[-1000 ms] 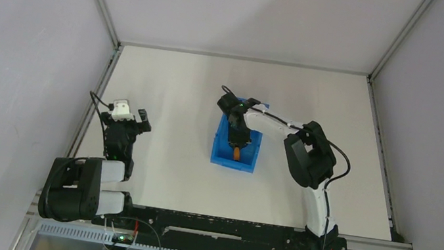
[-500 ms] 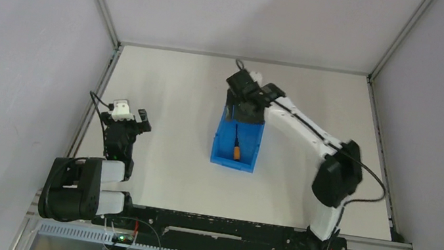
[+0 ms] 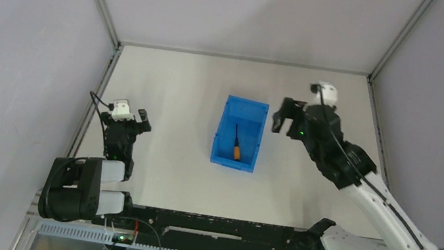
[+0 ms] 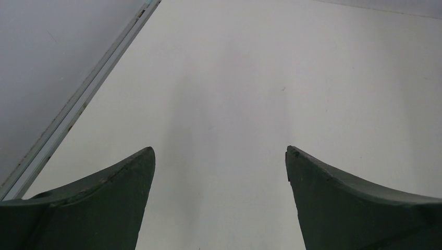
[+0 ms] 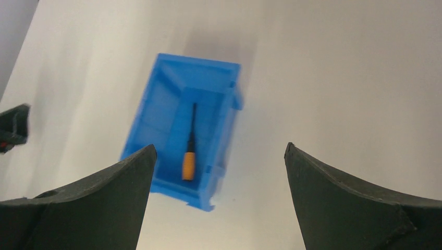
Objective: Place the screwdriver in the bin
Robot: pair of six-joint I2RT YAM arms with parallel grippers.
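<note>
The small slim screwdriver point(image 3: 237, 144) with a thin black shaft and short orange handle lies flat on the floor of the blue rectangular plastic bin point(image 3: 252, 126). The bin stands near the middle of the white bench point(image 3: 172, 84), and the screwdriver's handle is toward the near wall with the shaft pointing far. The right arm's fingers point(image 3: 282, 115) hang above the bench just right of the bin, spread wide apart and holding nothing. The left arm's fingers point(image 3: 129, 119) sit well apart from the bin, near the bench's left edge, likewise spread wide with nothing between them.
</note>
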